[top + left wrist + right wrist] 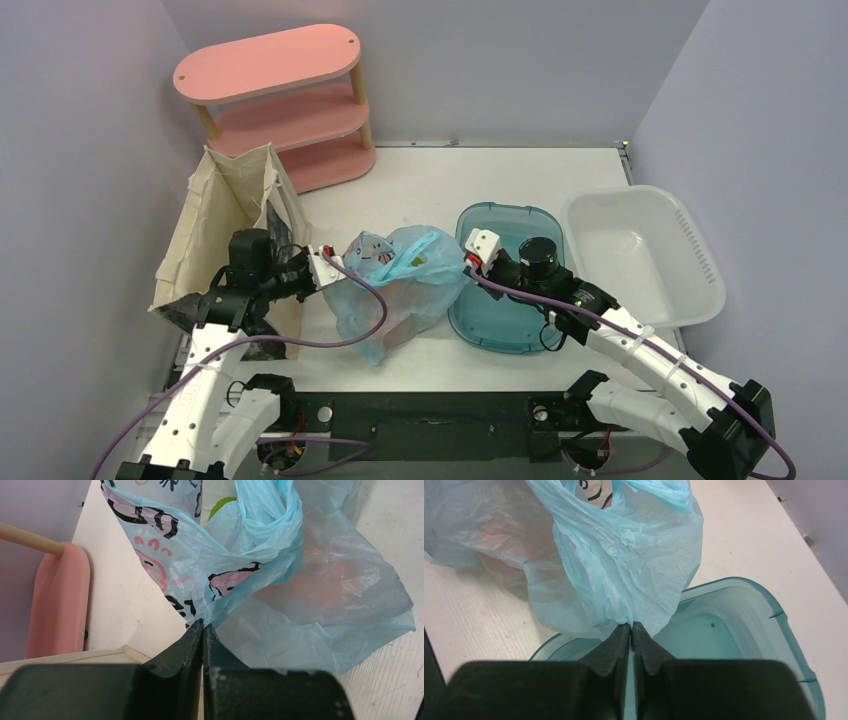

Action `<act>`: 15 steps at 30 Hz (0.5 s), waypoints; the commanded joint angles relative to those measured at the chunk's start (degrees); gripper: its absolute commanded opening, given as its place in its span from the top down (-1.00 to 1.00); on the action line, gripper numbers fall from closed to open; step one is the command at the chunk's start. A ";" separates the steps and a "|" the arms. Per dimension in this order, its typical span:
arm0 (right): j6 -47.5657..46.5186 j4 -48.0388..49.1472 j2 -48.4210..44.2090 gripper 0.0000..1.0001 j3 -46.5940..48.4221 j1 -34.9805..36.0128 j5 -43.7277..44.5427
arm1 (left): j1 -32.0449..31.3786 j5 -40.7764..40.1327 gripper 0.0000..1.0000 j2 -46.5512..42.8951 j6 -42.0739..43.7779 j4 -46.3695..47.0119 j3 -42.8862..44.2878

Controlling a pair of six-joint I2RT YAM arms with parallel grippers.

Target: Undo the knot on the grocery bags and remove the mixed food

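Note:
The light blue grocery bag (400, 285) with dark doodles sits mid-table. My left gripper (335, 264) is shut on the bag's left side; in the left wrist view its tips (203, 626) pinch the printed plastic (200, 565). My right gripper (468, 262) is shut on the bag's right handle; in the right wrist view its tips (631, 626) pinch the plain blue plastic (619, 565). The bag is stretched between them. An orange shape (325, 580) shows dimly through the plastic and a bit of green (221, 504) near the twisted top. The snack packet is hidden.
A teal tub (510, 300) lies right of the bag, under my right gripper. A white bin (690, 270) stands at the far right. A beige canvas tote (215, 220) stands at the left and a pink shelf (290, 100) at the back left.

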 commanded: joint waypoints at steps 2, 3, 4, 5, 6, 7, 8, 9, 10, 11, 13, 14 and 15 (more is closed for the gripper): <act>0.12 0.33 -1.51 0.33 2.06 -0.36 0.51 | 0.38 3.65 1.00 -1.33 0.12 -0.76 1.46; 0.28 0.60 -1.42 0.14 2.70 -0.16 0.51 | 0.28 4.41 1.00 -1.23 -0.41 -0.88 2.23; 0.53 0.84 -1.35 -0.16 3.83 0.01 0.54 | -0.09 4.70 1.00 -0.95 -0.84 -1.15 2.71; 0.57 1.72 -1.38 -0.27 4.37 0.55 0.67 | -0.35 4.98 1.00 -0.73 -1.62 -1.29 3.67; 0.32 2.19 -1.30 -0.44 5.19 0.89 0.94 | -0.76 5.07 1.00 -0.28 -1.88 -1.62 4.13; 0.12 3.40 -1.18 -0.50 5.58 1.85 1.15 | -1.03 5.29 1.00 -0.09 -2.36 -1.79 5.01; -0.76 3.95 -0.76 -0.51 6.31 2.46 1.72 | -1.35 5.40 1.00 0.28 -2.51 -1.95 5.33; -1.30 4.87 -0.24 -0.53 6.71 3.74 2.07 | -1.59 5.49 1.00 0.41 -2.74 -2.00 5.71; -2.76 5.30 0.18 -0.53 7.51 4.55 2.85 | -2.03 5.46 1.00 0.58 -2.79 -1.93 5.86; -3.58 6.22 1.12 -0.54 7.84 5.97 3.16 | -2.28 5.24 1.00 0.60 -2.83 -1.78 5.95; -6.06 7.13 3.08 -0.54 8.92 7.72 3.61 | -2.89 4.81 1.00 0.65 -2.92 -1.45 5.93; -7.86 7.27 3.82 -0.54 9.74 8.26 3.96 | -3.28 4.72 1.00 0.64 -2.82 -1.44 5.93; -8.72 7.46 5.48 -0.54 10.58 9.27 4.29 | -3.62 4.42 1.00 0.72 -2.83 -1.33 5.97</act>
